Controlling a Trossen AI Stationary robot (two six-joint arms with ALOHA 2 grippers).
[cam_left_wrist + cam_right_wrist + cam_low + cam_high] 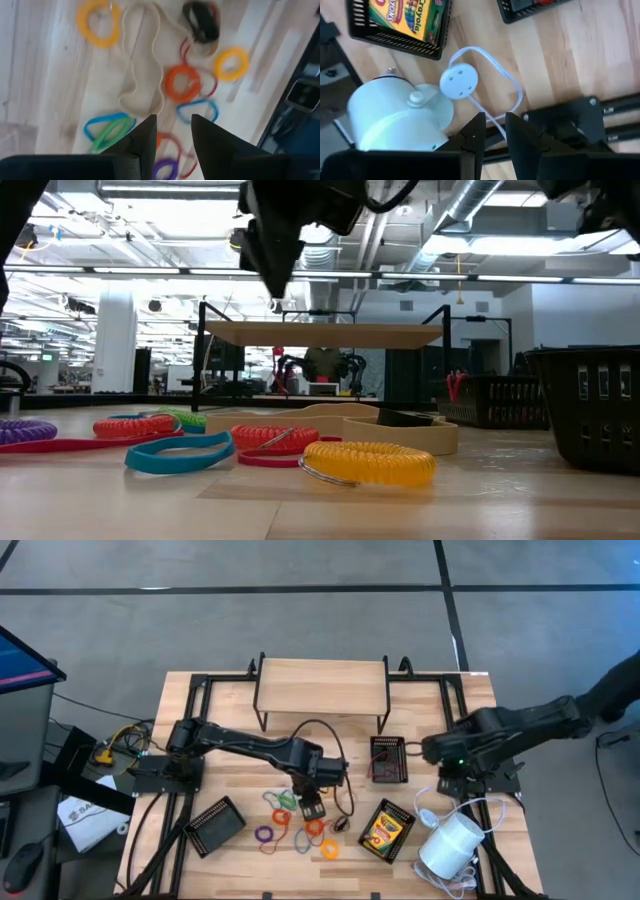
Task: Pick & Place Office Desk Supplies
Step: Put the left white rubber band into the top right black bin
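Several coloured elastic loops lie flat on the wooden table near its front middle: orange (182, 82), yellow (231, 63), blue (197, 110), green (112, 132), purple (264, 836). My left gripper (308, 808) hangs above them, pointing steeply down, partly open (173, 127), with nothing between its fingers. A yellow-and-green crayon box (385, 830) lies in a black mesh tray. My right gripper (440, 755) hovers at the table's right side, pointing down, its fingers (494, 127) a narrow gap apart and empty, above a white cord.
A white cylinder (450, 845) with a white cord and round plug (459, 82) lies at the front right. A second black tray (388, 760) holds red things. Another black tray (215, 825) sits front left. A wooden riser shelf (320, 685) stands at the back.
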